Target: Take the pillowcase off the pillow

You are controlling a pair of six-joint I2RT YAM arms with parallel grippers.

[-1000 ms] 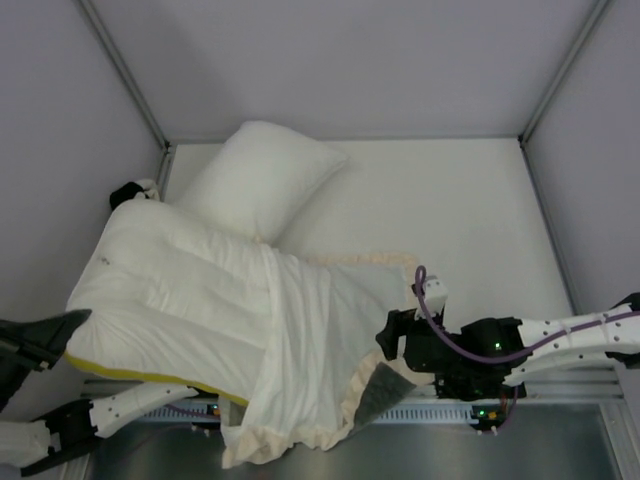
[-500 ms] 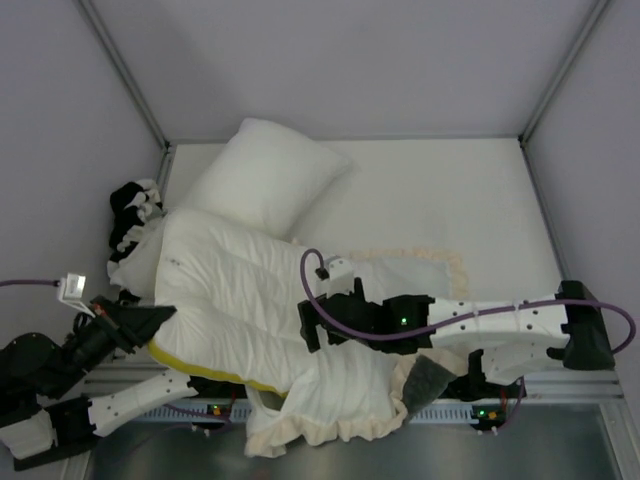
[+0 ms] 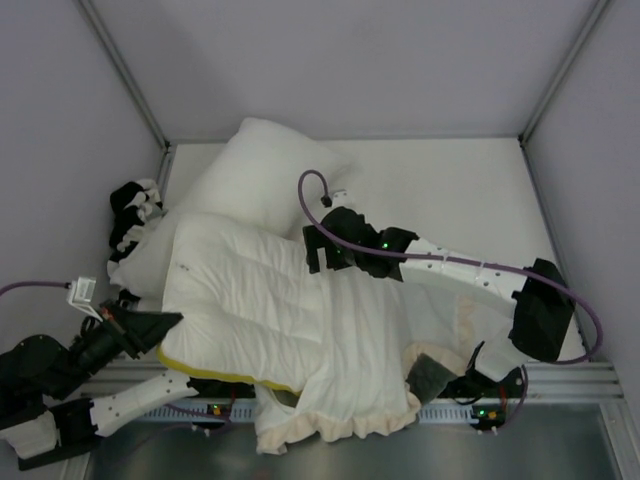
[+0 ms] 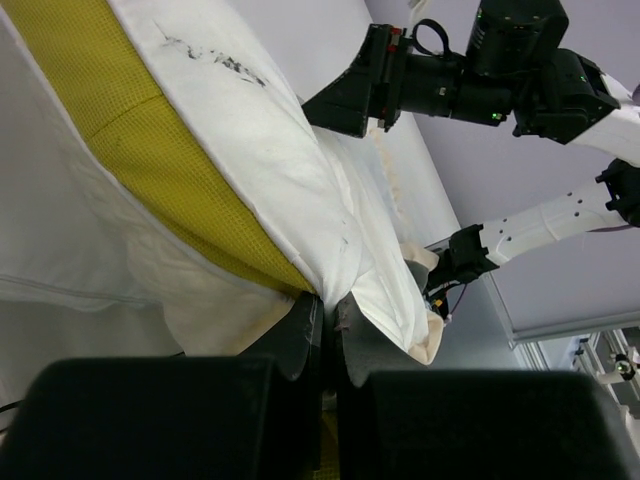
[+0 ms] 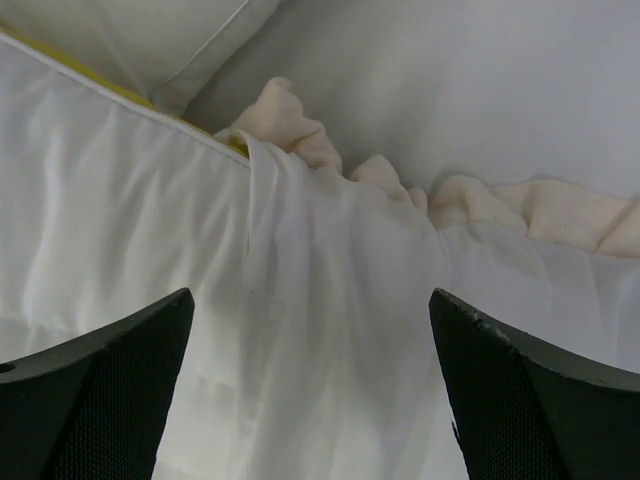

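The pillow (image 3: 240, 300) is white and quilted with a yellow mesh side band (image 4: 150, 150). It lies across the table's left half. Its right end is covered by the pillowcase (image 3: 355, 345), white face up, with a cream frill (image 3: 330, 428) along the front and a dark grey patch (image 3: 430, 377). My left gripper (image 3: 168, 325) is shut on the pillow's near left corner, seen in the left wrist view (image 4: 328, 305). My right gripper (image 3: 314, 252) is open over the pillowcase's far edge. In the right wrist view (image 5: 310, 300) white cloth lies between the jaws, with the frill (image 5: 300, 130) beyond.
A second plain white plump pillow (image 3: 265, 175) lies at the back left, touching the quilted one. A black-and-white cloth (image 3: 130, 208) is bunched against the left wall. Grey walls enclose the table (image 3: 460, 190). A metal rail (image 3: 590, 380) runs along the front edge.
My right arm has swung from the front right to the pillowcase's far edge. My left gripper carried the pillow's near corner to the right. The pillow and the pillowcase shifted right.
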